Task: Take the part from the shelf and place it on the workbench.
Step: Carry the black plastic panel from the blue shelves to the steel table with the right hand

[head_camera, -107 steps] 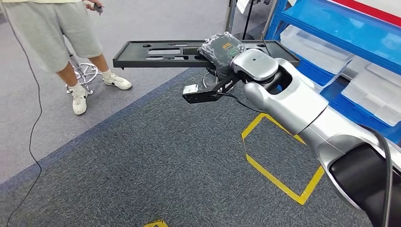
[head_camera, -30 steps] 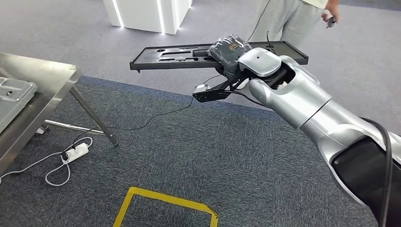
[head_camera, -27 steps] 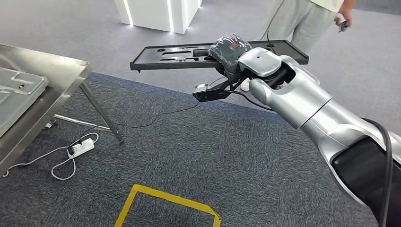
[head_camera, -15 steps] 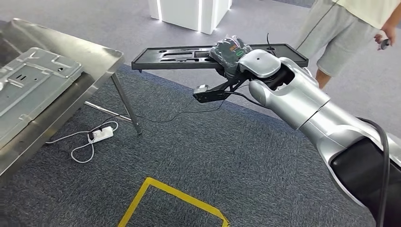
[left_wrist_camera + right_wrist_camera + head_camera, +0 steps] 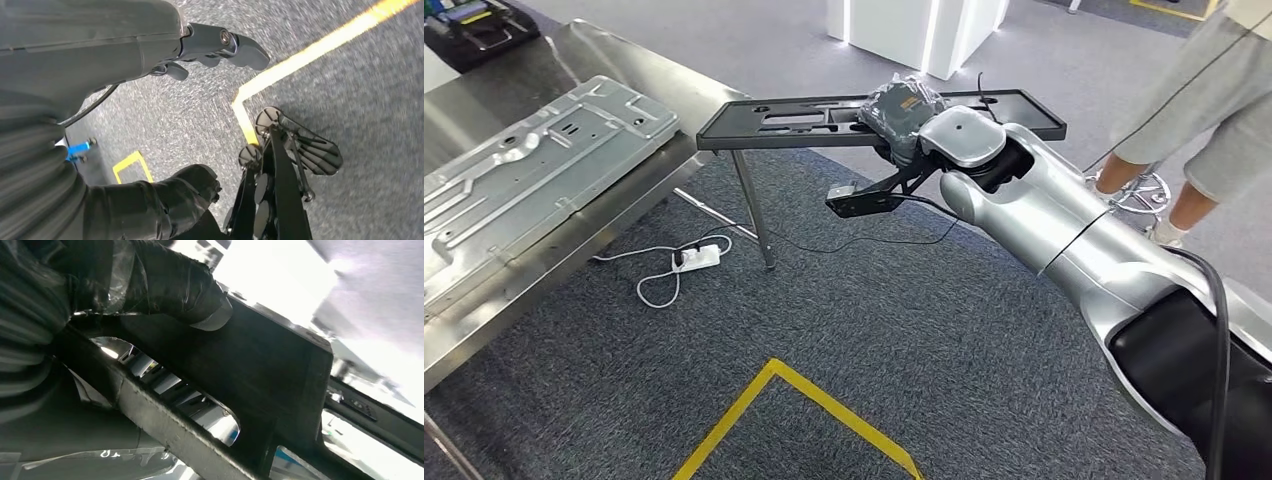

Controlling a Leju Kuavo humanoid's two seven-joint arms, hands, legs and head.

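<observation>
The part is a long flat black panel with cut-outs, carried level above the carpet. My right hand, wrapped in dark plastic, grips it near its middle from the near edge. In the right wrist view the fingers clamp over the panel's edge. The steel workbench stands to the left, and the panel's left end reaches just over its near corner. My left hand hangs over the floor, thumb and fingers apart, holding nothing.
A pressed grey metal sheet lies on the workbench, with a black case at its far end. A power strip and cable lie under the bench leg. A person stands at the right beside a stool. Yellow tape marks the carpet.
The camera has swung left: the shelf is gone from view, the workbench has come in and grown nearer, the person has slid right. My right hand still holds the panel the same way.
</observation>
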